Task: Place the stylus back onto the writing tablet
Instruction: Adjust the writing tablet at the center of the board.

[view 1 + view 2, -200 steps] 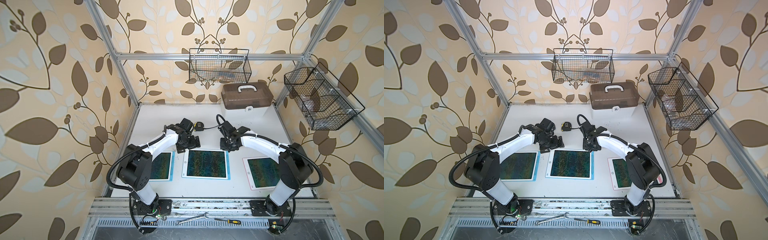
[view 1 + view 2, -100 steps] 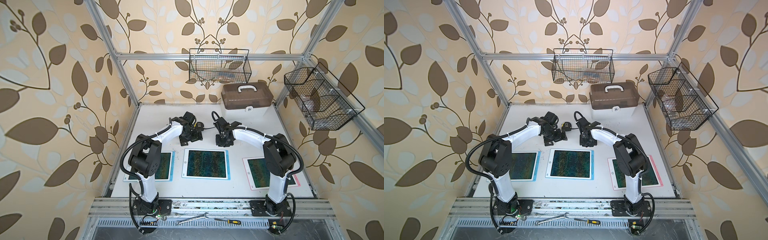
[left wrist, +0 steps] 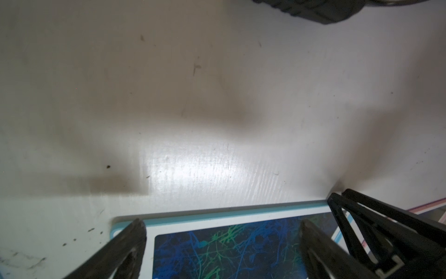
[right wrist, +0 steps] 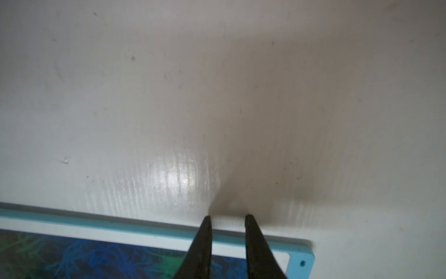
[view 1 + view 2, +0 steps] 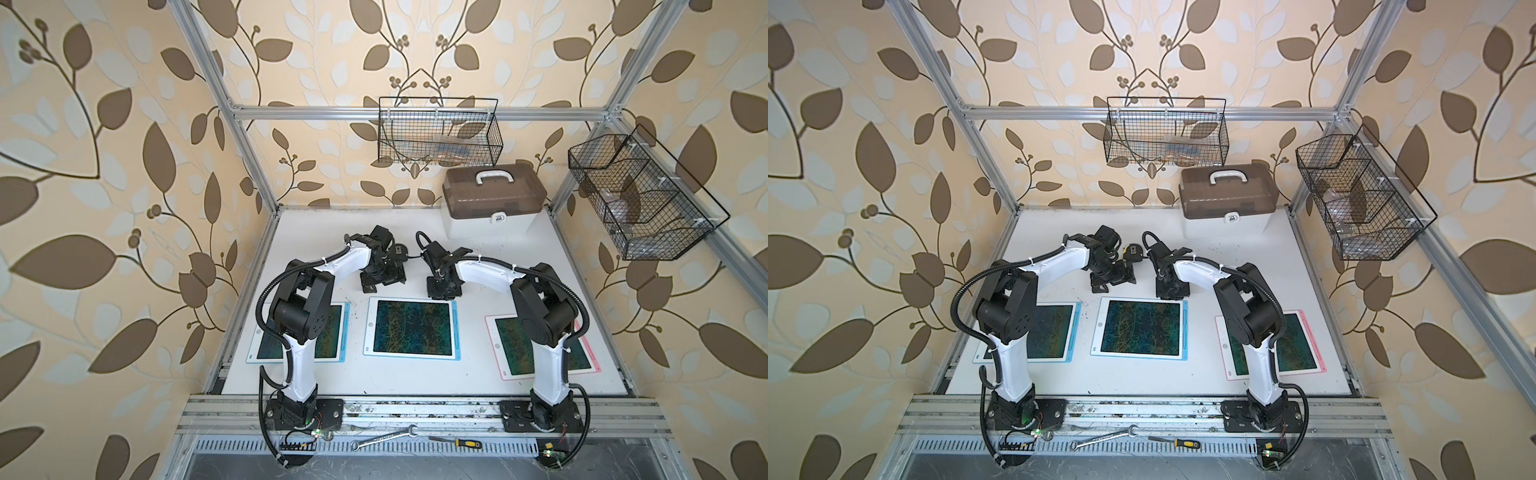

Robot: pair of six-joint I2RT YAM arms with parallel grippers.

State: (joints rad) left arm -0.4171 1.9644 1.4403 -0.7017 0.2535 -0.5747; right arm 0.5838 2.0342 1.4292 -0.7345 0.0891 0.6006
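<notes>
Three writing tablets lie in a row; the middle tablet (image 5: 411,328) (image 5: 1140,328) is white-framed with a dark scribbled screen. A pale blue stylus (image 5: 455,328) (image 5: 1185,328) lies along its right edge. My left gripper (image 5: 382,282) (image 3: 222,232) hangs just beyond the tablet's far edge (image 3: 217,212), open wide and holding nothing. My right gripper (image 5: 444,291) (image 4: 228,217) hangs over the far right corner of the same tablet (image 4: 96,224). Its fingertips stand a narrow gap apart, with the tablet's blue edge and white frame showing between them.
A blue-edged tablet (image 5: 332,332) lies left and a pink-edged tablet (image 5: 582,349) right, each partly under an arm. A small black and yellow device (image 5: 400,251) sits behind the grippers. A brown-lidded case (image 5: 494,199) stands at the back right. Wire baskets (image 5: 440,133) hang on the frame.
Both arms have folded up, their elbows swinging in over the outer tablets. The grippers stay just beyond the middle tablet's far edge.
</notes>
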